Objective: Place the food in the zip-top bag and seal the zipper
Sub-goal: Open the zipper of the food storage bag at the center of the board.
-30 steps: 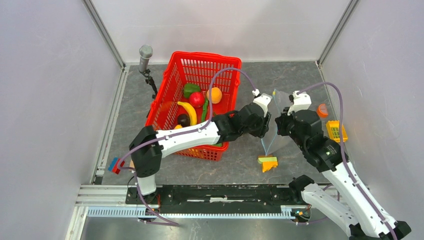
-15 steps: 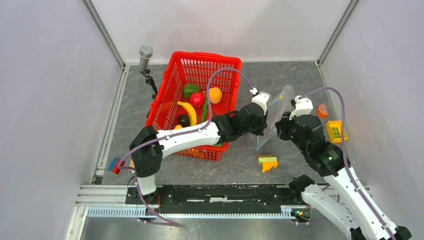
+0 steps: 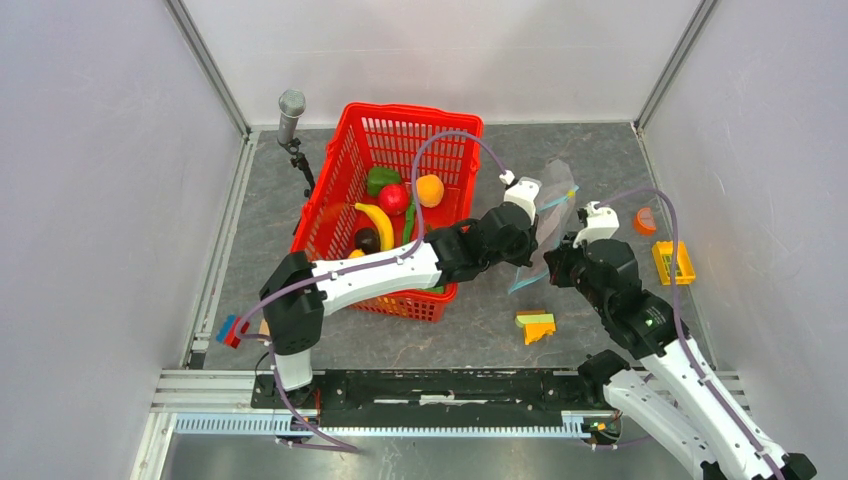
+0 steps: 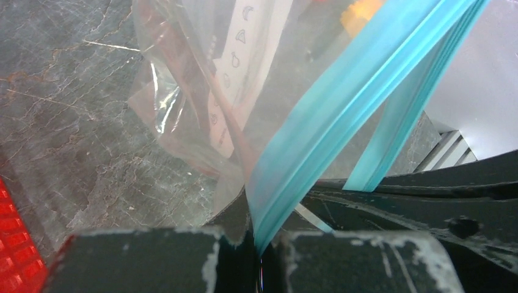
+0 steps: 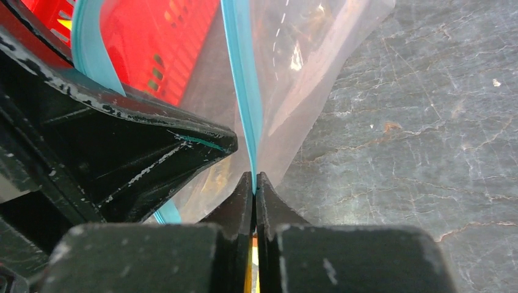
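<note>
The zip-top bag (image 3: 553, 215) is clear and empty and hangs above the table between both grippers. My left gripper (image 3: 527, 243) is shut on the teal zipper (image 4: 342, 116) at one lip of the mouth, its hold seen at the left gripper (image 4: 259, 244). My right gripper (image 5: 254, 183) is shut on the other zipper (image 5: 243, 79) lip, its hold seen at the right gripper (image 3: 553, 266). The food lies in the red basket (image 3: 352, 165): a banana (image 3: 378, 222), an apple (image 3: 393, 200), an orange (image 3: 430, 190), a green pepper (image 3: 380, 180) and an eggplant (image 3: 367, 240).
A yellow-green-orange block stack (image 3: 536, 326) lies under the bag's near side. A small yellow crate (image 3: 673, 262) and an orange piece (image 3: 645, 220) sit at the right wall. A grey cylinder on a stand (image 3: 291, 115) rises left of the basket.
My left gripper has shut on the zipper strip. My right gripper let go briefly, gripped again and shifted nearer along the bag's mouth. The bag has tilted toward the far right.
</note>
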`<action>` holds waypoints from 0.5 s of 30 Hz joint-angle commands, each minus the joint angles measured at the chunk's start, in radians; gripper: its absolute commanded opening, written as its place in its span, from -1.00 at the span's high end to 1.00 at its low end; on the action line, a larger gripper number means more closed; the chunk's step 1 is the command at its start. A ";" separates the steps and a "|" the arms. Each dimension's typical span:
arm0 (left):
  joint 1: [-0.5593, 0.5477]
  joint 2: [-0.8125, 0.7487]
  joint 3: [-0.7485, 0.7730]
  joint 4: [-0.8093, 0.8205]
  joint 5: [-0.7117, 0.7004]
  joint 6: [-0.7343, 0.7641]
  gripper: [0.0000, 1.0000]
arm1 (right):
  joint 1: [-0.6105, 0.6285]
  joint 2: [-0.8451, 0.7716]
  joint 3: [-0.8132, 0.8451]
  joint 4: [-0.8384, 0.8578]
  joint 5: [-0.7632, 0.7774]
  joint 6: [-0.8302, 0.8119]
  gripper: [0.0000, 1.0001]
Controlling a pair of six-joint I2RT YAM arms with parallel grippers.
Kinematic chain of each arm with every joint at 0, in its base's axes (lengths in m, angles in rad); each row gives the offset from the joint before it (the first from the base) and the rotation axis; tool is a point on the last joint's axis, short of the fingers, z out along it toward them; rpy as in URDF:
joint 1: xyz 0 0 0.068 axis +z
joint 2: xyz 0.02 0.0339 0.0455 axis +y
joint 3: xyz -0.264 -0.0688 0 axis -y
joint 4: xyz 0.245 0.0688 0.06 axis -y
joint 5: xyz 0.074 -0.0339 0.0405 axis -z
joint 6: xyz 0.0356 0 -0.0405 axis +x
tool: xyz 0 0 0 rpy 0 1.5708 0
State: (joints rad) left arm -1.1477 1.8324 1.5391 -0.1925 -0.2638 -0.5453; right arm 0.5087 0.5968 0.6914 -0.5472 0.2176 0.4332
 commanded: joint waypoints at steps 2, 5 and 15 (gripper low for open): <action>0.005 0.004 0.045 -0.067 -0.118 0.004 0.96 | 0.000 -0.028 0.098 -0.098 0.176 -0.018 1.00; 0.026 -0.009 0.026 -0.091 -0.149 0.015 0.96 | 0.001 -0.033 0.185 -0.254 0.309 -0.060 1.00; 0.051 0.042 0.102 -0.155 -0.028 0.045 0.85 | 0.001 0.027 0.295 -0.389 0.156 -0.160 1.00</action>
State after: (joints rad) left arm -1.1019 1.8389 1.5558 -0.3103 -0.3511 -0.5358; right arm 0.5091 0.5770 0.9501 -0.8928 0.4526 0.3347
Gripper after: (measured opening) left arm 0.039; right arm 0.010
